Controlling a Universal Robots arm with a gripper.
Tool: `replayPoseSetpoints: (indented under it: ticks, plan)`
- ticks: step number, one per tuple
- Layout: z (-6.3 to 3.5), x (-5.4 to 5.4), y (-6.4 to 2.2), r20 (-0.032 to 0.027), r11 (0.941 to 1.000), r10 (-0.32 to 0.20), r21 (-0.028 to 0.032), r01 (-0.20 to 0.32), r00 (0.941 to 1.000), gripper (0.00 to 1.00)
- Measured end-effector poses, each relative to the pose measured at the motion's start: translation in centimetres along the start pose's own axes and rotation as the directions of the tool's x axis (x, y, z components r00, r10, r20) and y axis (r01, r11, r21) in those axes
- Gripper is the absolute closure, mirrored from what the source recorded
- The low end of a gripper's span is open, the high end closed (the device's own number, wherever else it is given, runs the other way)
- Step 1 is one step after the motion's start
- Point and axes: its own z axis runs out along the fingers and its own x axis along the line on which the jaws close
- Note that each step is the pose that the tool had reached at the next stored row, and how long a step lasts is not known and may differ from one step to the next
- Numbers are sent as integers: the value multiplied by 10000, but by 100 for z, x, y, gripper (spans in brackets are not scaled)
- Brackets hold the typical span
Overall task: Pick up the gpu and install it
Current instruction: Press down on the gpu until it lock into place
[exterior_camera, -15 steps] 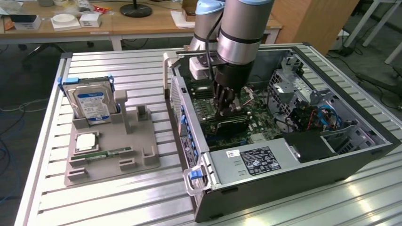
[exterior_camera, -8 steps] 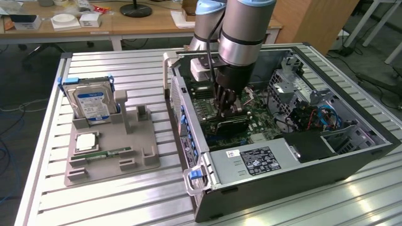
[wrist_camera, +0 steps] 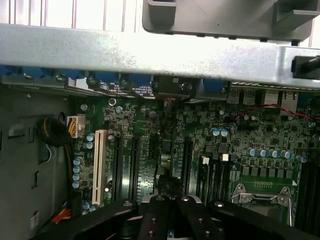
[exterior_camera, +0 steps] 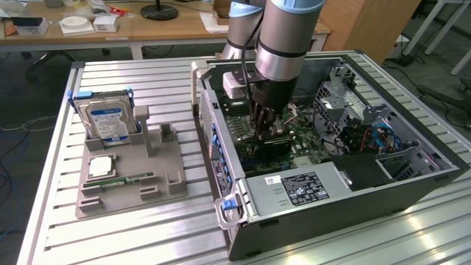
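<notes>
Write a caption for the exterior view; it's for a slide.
Robot arm's hand lowered into the open computer case, at the card on the motherboard.

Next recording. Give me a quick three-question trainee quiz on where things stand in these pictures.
1. True or false: the hard drive stands in the grey holder, outside the computer case.
2. Where is the gripper?
A. Over the grey holder
B. Down inside the open computer case, just above the motherboard
C. Above the wooden desk at the back
3. Fill in: the gripper's jaws are ____ (open or shut).

Key: 1 true; 2 B; 3 shut.
</notes>
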Motion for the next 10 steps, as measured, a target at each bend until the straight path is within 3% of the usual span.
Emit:
replayPoseSetpoints:
  ticks: [10]
  plan:
    - [18,0,0,-4,10000,0,-3,0,10000,90]
